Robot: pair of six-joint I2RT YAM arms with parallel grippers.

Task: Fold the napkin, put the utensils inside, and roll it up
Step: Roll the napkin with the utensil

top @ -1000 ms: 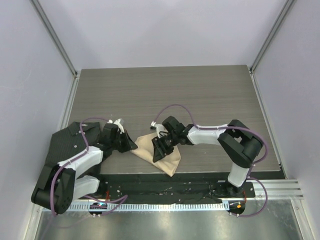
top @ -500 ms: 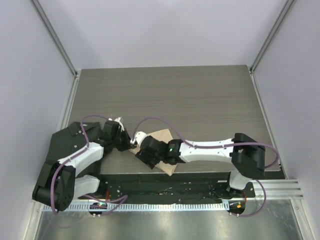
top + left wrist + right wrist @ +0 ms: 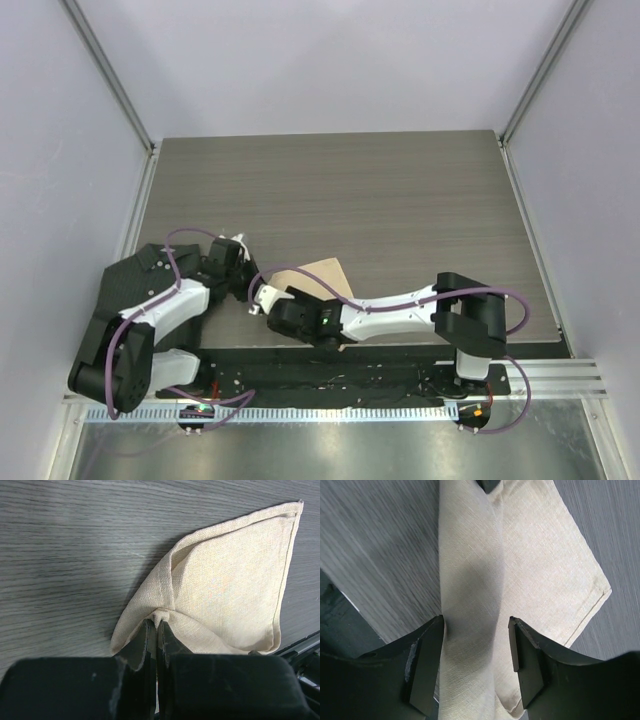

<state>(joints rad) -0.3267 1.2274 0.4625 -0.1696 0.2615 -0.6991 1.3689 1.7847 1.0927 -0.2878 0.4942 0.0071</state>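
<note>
The beige napkin (image 3: 318, 274) lies folded near the table's front edge, partly under my right arm. In the left wrist view it is a folded triangle (image 3: 230, 580). My left gripper (image 3: 157, 622) is shut on a pinched fold at the napkin's left corner; it also shows in the top view (image 3: 247, 283). My right gripper (image 3: 476, 655) is open, its fingers (image 3: 425, 665) straddling a raised, rolled-over band of the napkin (image 3: 470, 580) without closing on it. In the top view my right gripper (image 3: 264, 300) sits right beside the left one. No utensils are in view.
A dark ribbed cloth (image 3: 125, 285) lies at the table's left edge under my left arm. The table's black front edge strip (image 3: 400, 352) runs just below the napkin. My right arm (image 3: 400, 310) stretches across the front of the table.
My right arm has turned its gripper above the napkin, beside the left gripper. More of the napkin's right part now shows. The left gripper has barely moved.
</note>
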